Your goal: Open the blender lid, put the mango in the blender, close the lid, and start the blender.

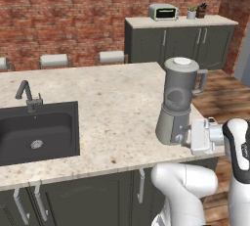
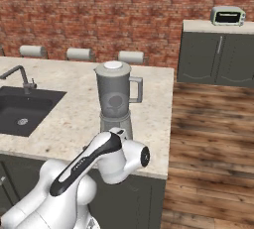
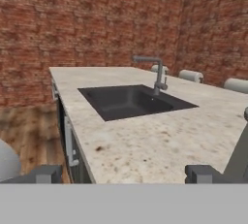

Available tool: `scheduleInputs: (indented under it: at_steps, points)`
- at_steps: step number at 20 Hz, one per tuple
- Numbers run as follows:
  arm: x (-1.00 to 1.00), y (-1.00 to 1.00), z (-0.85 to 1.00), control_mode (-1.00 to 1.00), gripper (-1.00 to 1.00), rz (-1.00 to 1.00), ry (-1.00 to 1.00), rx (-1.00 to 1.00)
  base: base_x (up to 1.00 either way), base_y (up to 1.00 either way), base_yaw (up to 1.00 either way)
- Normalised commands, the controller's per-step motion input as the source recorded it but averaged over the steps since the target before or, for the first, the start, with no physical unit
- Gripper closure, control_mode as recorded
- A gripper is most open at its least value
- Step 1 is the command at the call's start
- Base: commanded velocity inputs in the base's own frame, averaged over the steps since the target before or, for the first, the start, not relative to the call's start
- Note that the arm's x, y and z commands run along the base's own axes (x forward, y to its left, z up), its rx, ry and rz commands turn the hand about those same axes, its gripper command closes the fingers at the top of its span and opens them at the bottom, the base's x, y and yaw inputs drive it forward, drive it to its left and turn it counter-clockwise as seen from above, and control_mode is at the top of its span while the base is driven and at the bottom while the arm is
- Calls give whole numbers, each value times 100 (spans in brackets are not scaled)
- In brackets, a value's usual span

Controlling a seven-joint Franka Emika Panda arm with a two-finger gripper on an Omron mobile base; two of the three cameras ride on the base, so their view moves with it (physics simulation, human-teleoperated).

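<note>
Both base views look forward and down from behind the arm, left and right, sharing the table (image 1: 112,102), sink (image 1: 39,132) and blender (image 1: 178,102). The hand view sits low at the table edge, facing along it toward the sink (image 3: 135,99), ahead of the claw (image 3: 123,173).

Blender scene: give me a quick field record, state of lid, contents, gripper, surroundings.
blender: upright on the counter, near its right end
blender lid: on the jar, closed
jar contents: a dark roundish shape shows through the smoky wall; cannot tell what it is
gripper: low beside the blender base, at its front knob
fingers: apart, nothing between them
sink: set in the counter, left of the blender
toaster oven: on the back cabinet
</note>
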Motion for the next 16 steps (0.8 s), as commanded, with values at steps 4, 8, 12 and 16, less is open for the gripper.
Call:
scheduleInputs:
  at_steps: [4, 8, 12, 16]
  points:
    - [28, -9, -16, -100, -100, -1, 0, 0, 0, 0, 0]
    - [25, -15, -14, -100, -100, 0, 0, 0, 0, 0, 0]
    - [23, -18, -11, -100, -100, 0, 0, 0, 0, 0, 0]
    - [19, -24, -13, -100, -100, 0, 0, 0, 0, 0, 0]
